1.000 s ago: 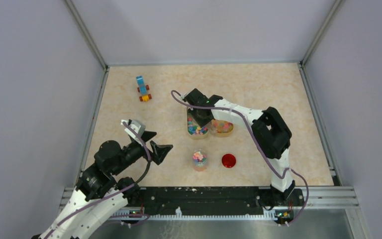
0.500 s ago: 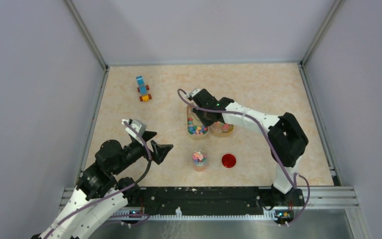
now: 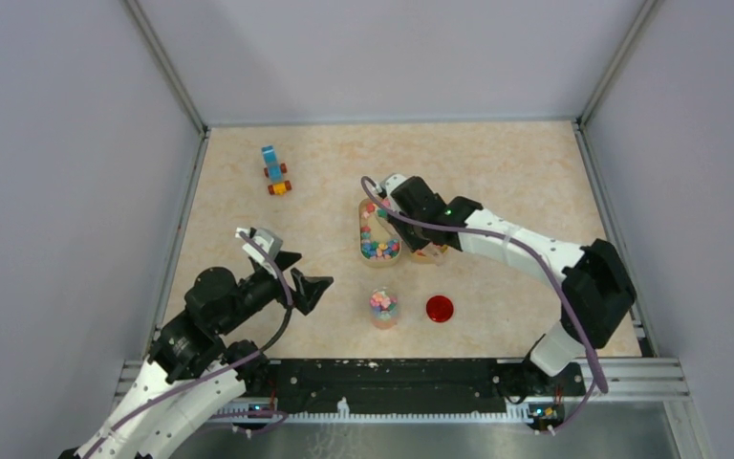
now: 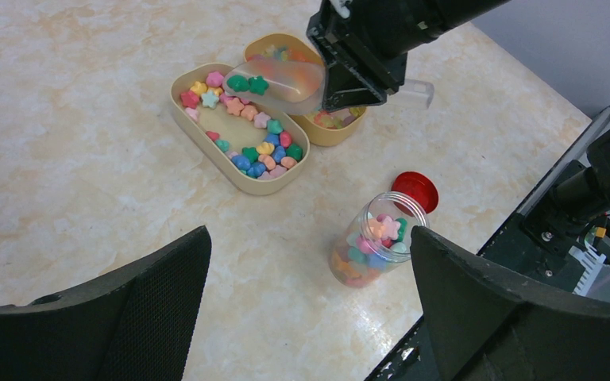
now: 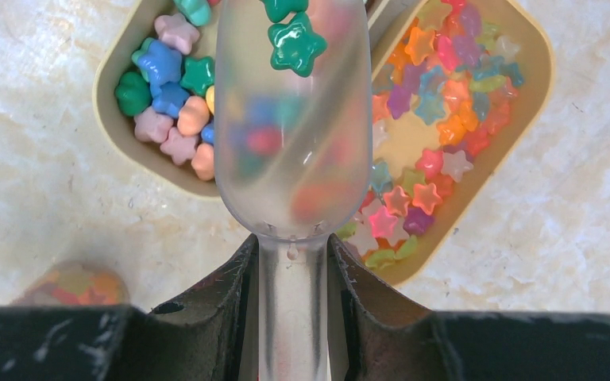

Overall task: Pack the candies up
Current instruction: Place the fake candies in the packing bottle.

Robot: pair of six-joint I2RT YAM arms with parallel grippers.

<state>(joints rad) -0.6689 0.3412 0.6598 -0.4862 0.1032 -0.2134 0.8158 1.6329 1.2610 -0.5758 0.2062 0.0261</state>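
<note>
Seen from overhead, two tan oval trays sit side by side at the middle of the beige marbled tabletop (image 3: 526, 163). The left tray (image 4: 206, 152) holds opaque candies (image 4: 264, 148) in pink, blue, green, orange and yellow. They are banked along its rim, with bare floor showing in the middle. The right tray (image 5: 545, 71) holds translucent star-shaped ones.

The right gripper (image 5: 292, 274) reaches in from 3 o'clock. Its two black fingers are clamped on the thin handle of a clear plastic scoop (image 5: 292, 159). The scoop's bowl is lifted over the seam where the two trays meet. Two green star candies (image 5: 296, 44) lie at its far tip, towards 12 o'clock in the right wrist view.

At 6 o'clock from the trays stands a clear round jar (image 3: 383, 307), uncapped and partly filled with mixed candies. A round red lid (image 3: 439, 308) lies flat on the table at the jar's 3 o'clock, close by but not touching it.

The left gripper (image 3: 303, 274) hangs at about 8 o'clock on the table. Its jaws are spread wide with nothing between them, and they point towards the jar. A blue-and-orange toy block vehicle (image 3: 274, 170) rests at 10 o'clock, well apart from everything else.
</note>
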